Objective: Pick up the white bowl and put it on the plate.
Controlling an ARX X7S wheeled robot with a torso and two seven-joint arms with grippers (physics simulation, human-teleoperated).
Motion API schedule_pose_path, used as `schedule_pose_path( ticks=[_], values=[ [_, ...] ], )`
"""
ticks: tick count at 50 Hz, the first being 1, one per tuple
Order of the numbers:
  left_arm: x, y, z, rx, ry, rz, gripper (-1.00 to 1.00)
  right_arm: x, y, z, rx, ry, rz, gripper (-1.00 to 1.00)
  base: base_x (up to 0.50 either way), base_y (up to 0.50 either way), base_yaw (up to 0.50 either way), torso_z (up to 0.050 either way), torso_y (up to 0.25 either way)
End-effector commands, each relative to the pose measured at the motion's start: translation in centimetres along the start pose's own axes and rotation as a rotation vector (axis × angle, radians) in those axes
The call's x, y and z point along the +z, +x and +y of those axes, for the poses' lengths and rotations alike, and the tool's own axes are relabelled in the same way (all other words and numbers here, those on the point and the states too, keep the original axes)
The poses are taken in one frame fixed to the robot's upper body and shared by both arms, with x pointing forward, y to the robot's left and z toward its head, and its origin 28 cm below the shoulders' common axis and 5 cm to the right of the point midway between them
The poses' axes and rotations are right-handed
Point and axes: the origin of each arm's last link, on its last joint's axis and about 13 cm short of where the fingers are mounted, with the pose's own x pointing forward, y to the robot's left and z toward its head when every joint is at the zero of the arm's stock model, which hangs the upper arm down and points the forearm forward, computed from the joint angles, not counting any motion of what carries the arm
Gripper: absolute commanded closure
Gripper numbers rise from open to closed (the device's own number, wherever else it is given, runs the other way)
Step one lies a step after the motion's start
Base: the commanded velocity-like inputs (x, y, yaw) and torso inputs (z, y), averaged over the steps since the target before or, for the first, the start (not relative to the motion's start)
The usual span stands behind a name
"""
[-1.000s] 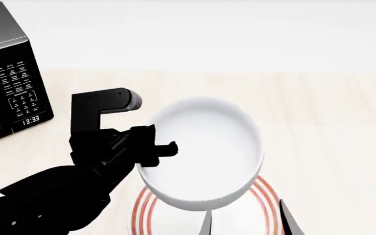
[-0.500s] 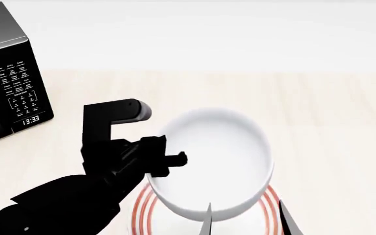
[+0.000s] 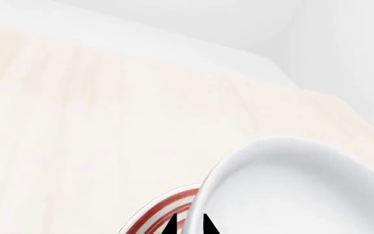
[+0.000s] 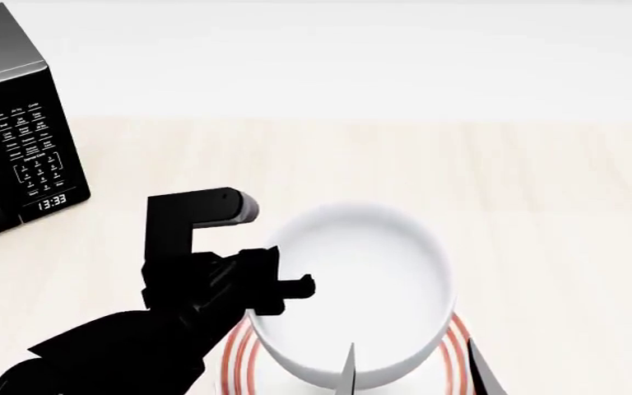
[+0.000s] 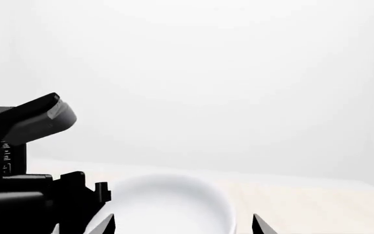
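While gripped at its rim (left jaws (image 4: 283,288)), white bowl (image 4: 355,288) over plate (image 4: 453,350).

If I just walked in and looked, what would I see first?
You would first see the big, glossy, plain white round bowl in the middle, with the left gripper of the black robot arm clamped on its rim. Under it peeks the flat white plate with thin red rings, near the bottom of the head view. A black microwave oven with a lit clock stands far off on the robot's left side.
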Motion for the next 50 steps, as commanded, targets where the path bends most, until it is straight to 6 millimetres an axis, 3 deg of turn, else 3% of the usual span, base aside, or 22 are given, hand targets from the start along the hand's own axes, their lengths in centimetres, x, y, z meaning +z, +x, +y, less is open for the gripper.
schedule_pose_path(
  ticks=[1, 50],
  values=[
    [0.1, 0.1, -0.4, -0.042, -0.039, -0.019, 1.0, -0.1, 0.2, -0.1, -0.006, -0.009, -0.02, -1.0, 0.0, 0.0, 0.0, 0.0, 0.0],
    [-2.0, 0.9, 0.3, -0.019, -0.042, 0.029, 1.0, -0.2, 0.2, -0.1, -0.004, -0.006, -0.017, -1.0, 0.0, 0.0, 0.0, 0.0, 0.0]
  ],
)
